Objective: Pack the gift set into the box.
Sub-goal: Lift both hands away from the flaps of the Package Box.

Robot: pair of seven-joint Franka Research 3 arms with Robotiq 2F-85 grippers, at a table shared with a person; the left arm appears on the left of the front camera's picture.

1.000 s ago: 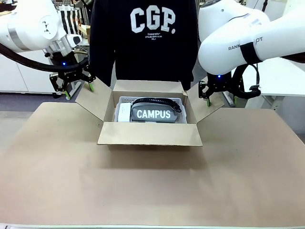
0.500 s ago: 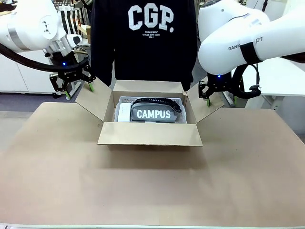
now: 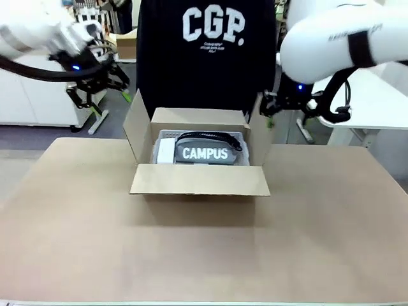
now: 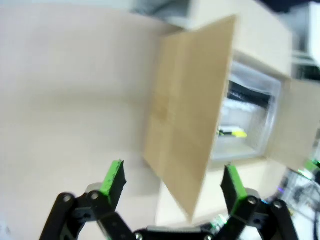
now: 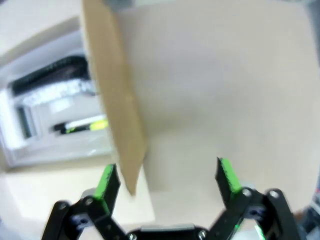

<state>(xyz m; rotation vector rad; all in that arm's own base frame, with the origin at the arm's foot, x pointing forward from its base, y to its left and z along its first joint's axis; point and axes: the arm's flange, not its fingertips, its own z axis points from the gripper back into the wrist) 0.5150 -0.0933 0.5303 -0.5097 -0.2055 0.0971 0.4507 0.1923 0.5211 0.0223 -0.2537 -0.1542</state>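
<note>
The brown cardboard box (image 3: 199, 179) stands mid-table with its top open. Inside it lies the gift set: the dark grey "CAMPUS" pouch (image 3: 205, 152) with a black strap, and a small pale flat box (image 3: 166, 151) at its left. The left side flap (image 3: 137, 131) and right side flap (image 3: 257, 131) stand nearly upright. My left gripper (image 3: 111, 104) hangs open just outside the left flap. In the left wrist view that flap (image 4: 192, 125) reaches between the open fingers (image 4: 114, 177). My right gripper (image 3: 271, 109) is open by the right flap (image 5: 117, 100), with the pouch (image 5: 55, 85) beyond it.
A person in a black "CGP." sweatshirt (image 3: 213, 57) stands right behind the box. The brown paper-covered table (image 3: 204, 255) spreads wide in front and to both sides. White furniture stands at the far left and right.
Both grippers have moved up and inward. The two side flaps have swung from splayed outward to nearly upright. The person has shifted slightly to the right.
</note>
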